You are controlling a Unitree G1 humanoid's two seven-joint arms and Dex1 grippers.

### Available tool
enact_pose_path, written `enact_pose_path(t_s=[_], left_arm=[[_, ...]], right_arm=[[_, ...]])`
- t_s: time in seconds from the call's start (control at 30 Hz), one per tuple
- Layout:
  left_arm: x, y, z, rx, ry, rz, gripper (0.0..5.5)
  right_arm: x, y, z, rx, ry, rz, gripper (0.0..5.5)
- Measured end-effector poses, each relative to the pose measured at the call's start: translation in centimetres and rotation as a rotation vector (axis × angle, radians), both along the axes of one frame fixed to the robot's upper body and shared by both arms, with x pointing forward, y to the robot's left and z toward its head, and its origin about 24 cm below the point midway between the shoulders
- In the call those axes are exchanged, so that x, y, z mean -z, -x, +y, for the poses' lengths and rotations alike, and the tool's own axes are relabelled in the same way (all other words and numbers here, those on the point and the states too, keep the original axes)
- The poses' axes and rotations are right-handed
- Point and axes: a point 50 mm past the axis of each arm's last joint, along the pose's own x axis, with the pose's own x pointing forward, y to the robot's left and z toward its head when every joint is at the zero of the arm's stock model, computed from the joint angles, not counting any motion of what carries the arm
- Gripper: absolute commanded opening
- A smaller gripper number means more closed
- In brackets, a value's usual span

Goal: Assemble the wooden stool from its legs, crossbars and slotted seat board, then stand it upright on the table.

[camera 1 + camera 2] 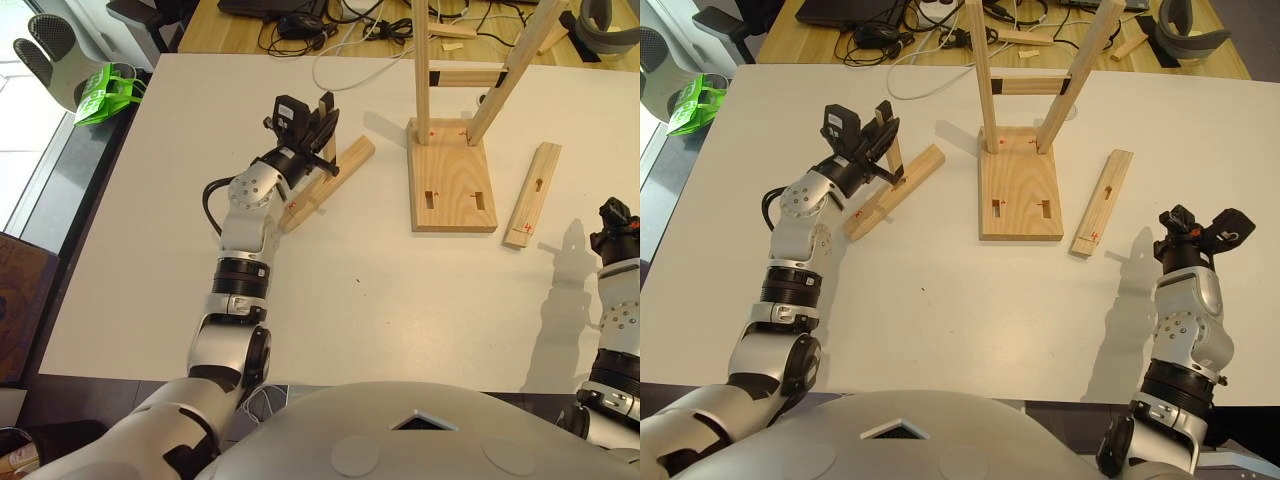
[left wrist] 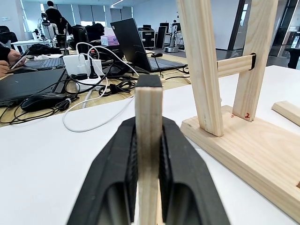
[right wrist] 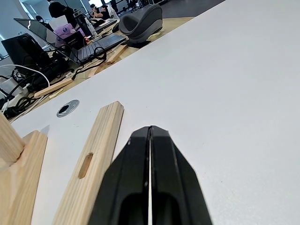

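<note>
The slotted seat board (image 1: 452,190) lies flat at the table's far middle, with two legs (image 1: 421,60) standing in it and a crossbar (image 1: 468,77) between them. My left gripper (image 1: 318,128) is shut on a short crossbar (image 2: 148,101), held on end over a loose leg (image 1: 335,178) lying to the left of the board; I cannot tell whether the two touch. Another slotted leg (image 1: 532,193) lies to the right of the board. My right gripper (image 1: 1196,232) hovers shut and empty near the table's right edge, a little nearer than that leg (image 3: 89,161).
Beyond the table's far edge a wooden desk holds a laptop (image 2: 140,44), a mouse (image 1: 298,22), tangled cables (image 1: 350,60) and a grey padded object (image 3: 140,21). A green bag (image 1: 108,92) sits off the far left corner. Bare tabletop (image 1: 380,300) lies between the arms.
</note>
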Motion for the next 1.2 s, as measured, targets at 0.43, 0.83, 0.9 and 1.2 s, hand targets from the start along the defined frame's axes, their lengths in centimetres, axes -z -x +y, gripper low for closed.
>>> enact_pose_path(t_s=[0.43,0.83,0.9,1.2], left_arm=[[-0.4,0.4,0.1,0.059,-0.03,-0.001,0.4],[0.1,0.1,0.1,0.052,-0.041,0.047,0.4],[0.2,-0.2,0.0,0.041,-0.028,0.051,0.4],[1.1,-0.8,-1.9,-0.021,0.054,0.028,0.4]], right_arm=[[0.8,0.2,0.7,-0.004,-0.019,0.03,0.0],[0.8,0.1,1.5,-0.01,-0.033,0.033,0.0],[0.8,0.2,1.5,-0.007,-0.032,0.039,0.0],[0.1,-0.3,1.7,-0.035,-0.018,0.049,0.0]])
